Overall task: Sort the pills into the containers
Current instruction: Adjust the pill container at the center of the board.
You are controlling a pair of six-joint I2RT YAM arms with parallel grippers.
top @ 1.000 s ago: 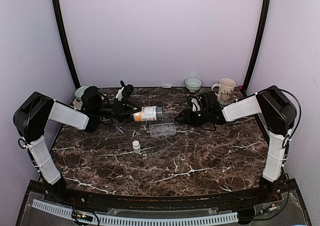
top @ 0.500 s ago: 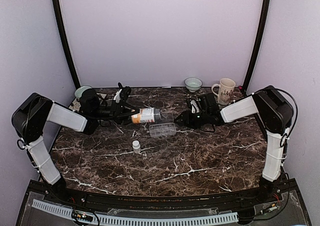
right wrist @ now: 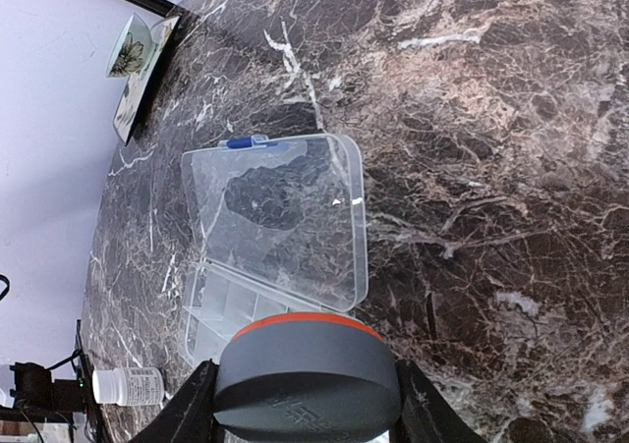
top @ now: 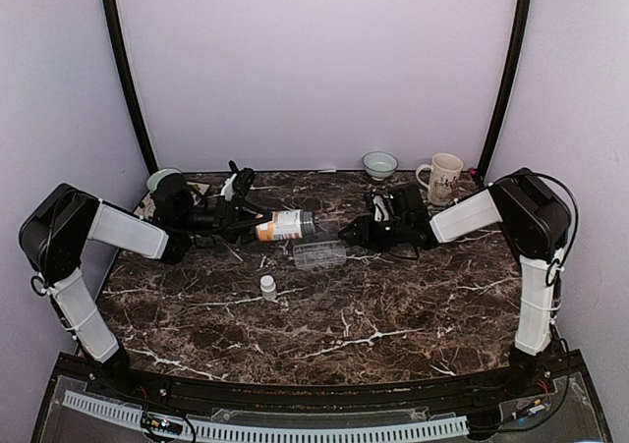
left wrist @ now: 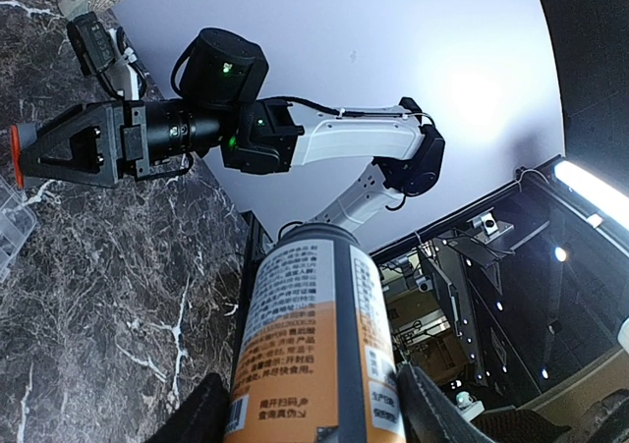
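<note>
Over marble table (right wrist: 511, 119), grey cap (right wrist: 307, 379) partly hides box compartments (right wrist: 221, 310).

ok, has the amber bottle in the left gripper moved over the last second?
Yes, slightly: the amber bottle has drifted left relative to the clear organiser box, which stays put.

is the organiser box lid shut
No, the organiser box is open, its lid folded right back and lying flat.
</note>
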